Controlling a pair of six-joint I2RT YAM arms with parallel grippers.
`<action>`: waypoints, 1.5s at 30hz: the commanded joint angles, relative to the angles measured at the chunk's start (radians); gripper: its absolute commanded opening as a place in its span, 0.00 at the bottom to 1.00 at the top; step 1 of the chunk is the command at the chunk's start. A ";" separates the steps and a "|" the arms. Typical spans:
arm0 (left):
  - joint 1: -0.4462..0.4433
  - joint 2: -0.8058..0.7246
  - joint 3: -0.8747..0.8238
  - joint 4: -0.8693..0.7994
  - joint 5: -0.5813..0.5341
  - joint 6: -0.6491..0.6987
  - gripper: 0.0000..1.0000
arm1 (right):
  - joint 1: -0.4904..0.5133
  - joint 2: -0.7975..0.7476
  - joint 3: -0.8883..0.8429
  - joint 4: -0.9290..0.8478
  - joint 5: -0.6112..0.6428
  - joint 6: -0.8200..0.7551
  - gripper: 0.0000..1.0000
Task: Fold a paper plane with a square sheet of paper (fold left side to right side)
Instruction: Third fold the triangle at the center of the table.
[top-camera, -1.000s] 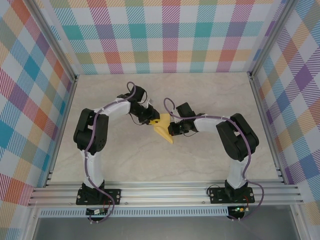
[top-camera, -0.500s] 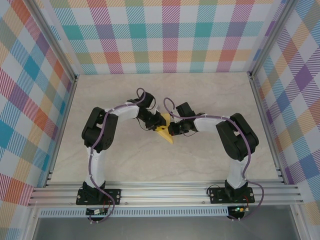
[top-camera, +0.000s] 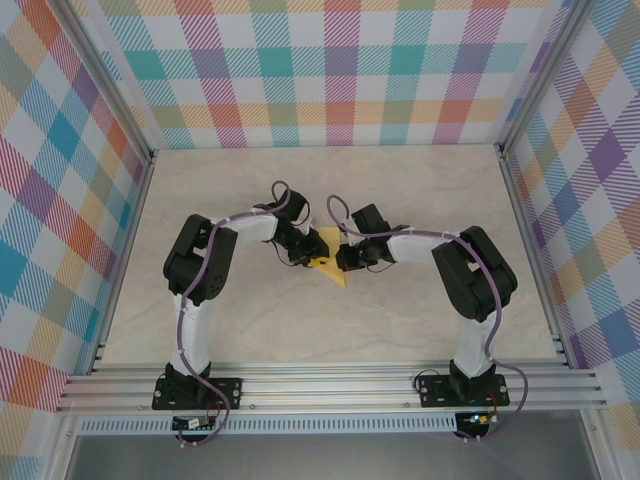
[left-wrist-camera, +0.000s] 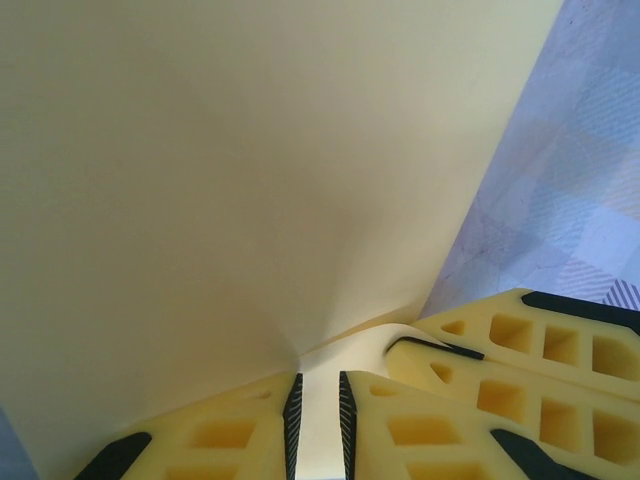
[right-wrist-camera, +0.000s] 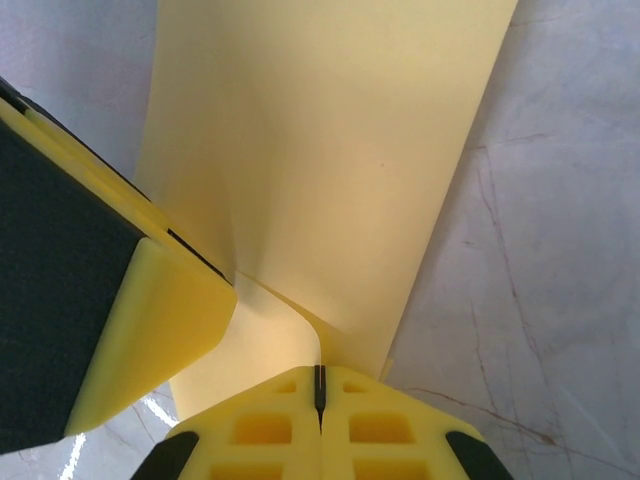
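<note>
Yellow paper (top-camera: 329, 262): plain, unmarked, partly folded into a wedge. Located at the middle of the table (top-camera: 250, 330), tapering toward its near edge. Layers curl apart at the fold, not pressed flat.

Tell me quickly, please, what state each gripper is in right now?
Left gripper: closed, pinching an edge of the yellow paper.
Right gripper: closed, pinching the same paper.

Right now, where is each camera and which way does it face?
Top: above and behind, looking down on the table; left arm, right arm, left gripper and right gripper meet at the paper.
Left wrist: on the left arm, looking along its own fingers at the paper.
Right wrist: on the right arm, looking down past its shut fingers at the table.
Shared: both wrist views see the paper and the other gripper.
</note>
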 joint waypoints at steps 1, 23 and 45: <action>-0.005 0.016 -0.055 -0.030 -0.058 0.015 0.20 | -0.002 0.000 0.026 -0.073 -0.039 0.007 0.02; -0.005 0.031 -0.043 -0.036 -0.089 0.018 0.18 | 0.011 -0.091 0.030 -0.207 -0.368 0.116 0.19; -0.005 0.033 -0.032 -0.048 -0.095 0.024 0.18 | 0.014 0.037 0.054 -0.262 -0.261 0.119 0.20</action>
